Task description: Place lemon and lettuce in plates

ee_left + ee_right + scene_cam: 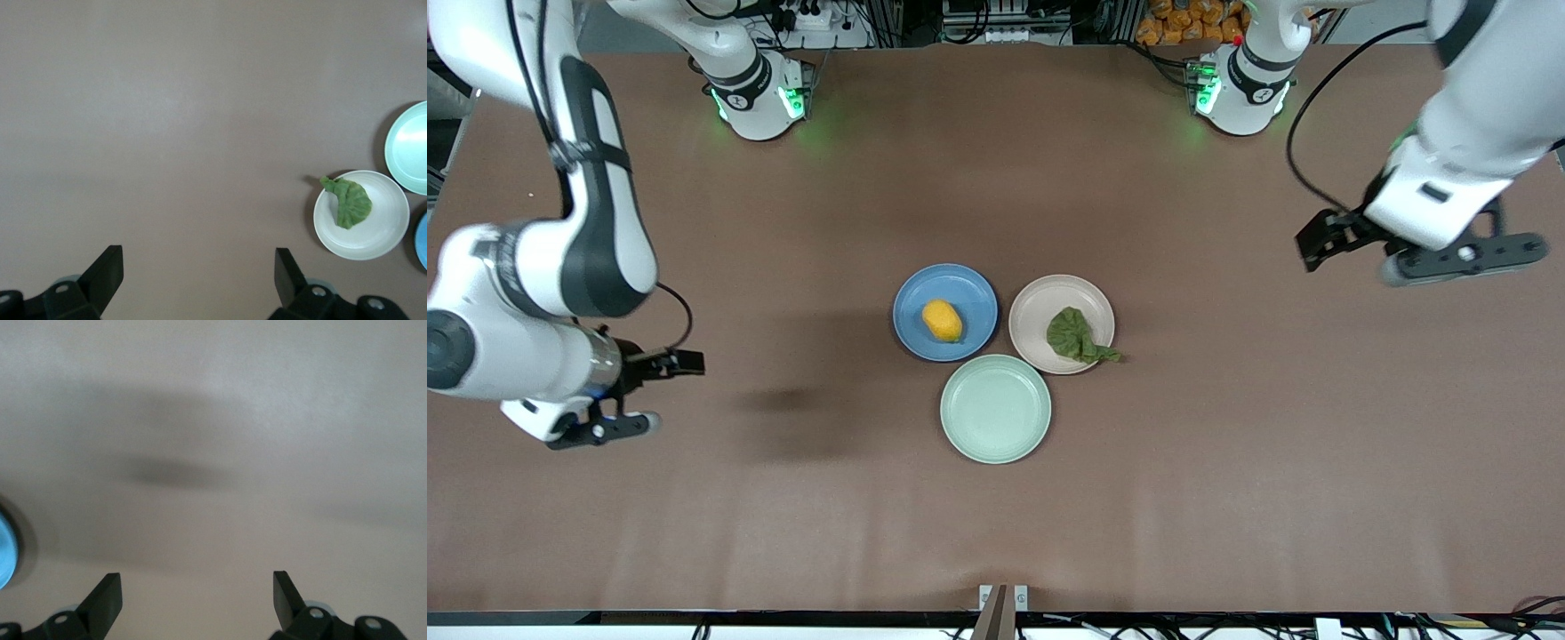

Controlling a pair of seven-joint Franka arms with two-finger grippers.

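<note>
The lemon [942, 320] lies in the blue plate [971, 297]. The lettuce [1074, 335] lies in the beige-pink plate [1048, 300] beside it, toward the left arm's end; its stem tail reaches over the rim. My left gripper [1463, 255] is open and empty, up over bare table at the left arm's end. In the left wrist view [199, 273] the lettuce [348, 202] and its plate [383, 233] show far off. My right gripper [605, 428] is open and empty over bare table at the right arm's end. The right wrist view [197, 597] shows only the blue plate's edge [5, 550].
A pale mint-green plate [996, 408] sits empty, nearer to the front camera than the other two plates and touching them; it also shows in the left wrist view [410, 147]. The brown table [1227, 462] stretches bare around the plates.
</note>
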